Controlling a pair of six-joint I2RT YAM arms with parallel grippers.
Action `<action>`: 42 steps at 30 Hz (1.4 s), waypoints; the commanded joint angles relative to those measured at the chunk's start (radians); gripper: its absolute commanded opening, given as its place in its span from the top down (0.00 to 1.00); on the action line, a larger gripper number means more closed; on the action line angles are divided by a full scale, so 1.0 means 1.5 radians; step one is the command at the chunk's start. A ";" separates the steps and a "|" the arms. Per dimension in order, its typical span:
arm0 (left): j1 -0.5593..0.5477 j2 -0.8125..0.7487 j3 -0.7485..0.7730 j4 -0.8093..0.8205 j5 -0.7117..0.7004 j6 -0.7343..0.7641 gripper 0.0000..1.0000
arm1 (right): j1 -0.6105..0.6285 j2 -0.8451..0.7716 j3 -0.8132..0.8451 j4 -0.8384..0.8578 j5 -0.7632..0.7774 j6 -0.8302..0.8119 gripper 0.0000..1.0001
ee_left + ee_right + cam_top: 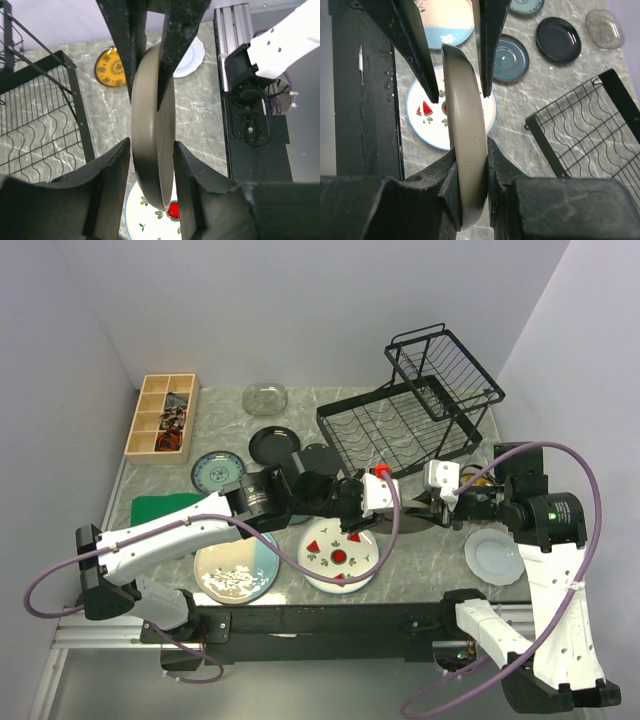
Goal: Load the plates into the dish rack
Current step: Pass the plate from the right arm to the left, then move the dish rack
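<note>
Between the jaws of the left claw [151, 146], in its wrist view, the taupe plate [152, 125] is standing on edge; whether they are clenching it I cannot tell. In the right wrist view, the right claw [470, 160] is grasping the plate, offering its free rim. From above, both are hovering over the bench [420, 550] beside the dish rack [400, 425], probably for a handover.

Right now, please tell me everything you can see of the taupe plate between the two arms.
The taupe plate is round, matte, finely speckled, ceramic-looking, with a raised rim. It stands on edge in the air above the bench, to the right of the watermelon plate. The right end effector clamps one edge; the left end effector straddles the opposite edge, contact unclear.
</note>
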 commanded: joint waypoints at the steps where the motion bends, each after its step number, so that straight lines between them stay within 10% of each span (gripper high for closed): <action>1: -0.003 -0.002 0.001 0.006 0.024 0.003 0.54 | 0.004 0.005 0.002 0.011 -0.061 -0.007 1.00; 5: -0.003 0.016 0.028 -0.022 -0.002 0.006 0.79 | 0.006 0.005 -0.006 0.026 -0.060 0.005 1.00; 6: -0.003 0.016 0.033 -0.022 -0.015 0.006 0.99 | 0.005 0.005 -0.009 0.029 -0.059 0.009 0.98; 8: -0.003 0.009 0.025 -0.013 -0.025 0.006 0.99 | 0.006 0.005 -0.017 0.041 -0.064 0.019 0.90; 11: -0.003 -0.021 -0.012 0.021 -0.051 0.005 0.99 | 0.007 0.001 -0.024 0.065 -0.070 0.054 0.66; 14: -0.002 -0.055 -0.056 0.037 -0.115 -0.001 0.99 | 0.007 -0.001 -0.018 0.100 -0.066 0.112 0.00; 20: 0.009 -0.182 -0.195 0.086 -0.199 -0.012 0.99 | 0.006 -0.017 -0.012 0.174 0.077 0.185 0.00; 29: 0.023 -0.338 -0.365 0.133 -0.320 0.014 0.99 | 0.040 0.082 -0.141 0.277 0.338 -0.110 0.00; 42: 0.026 -0.390 -0.395 0.091 -0.366 0.016 0.99 | 0.107 0.484 -0.021 0.387 0.500 -0.310 0.11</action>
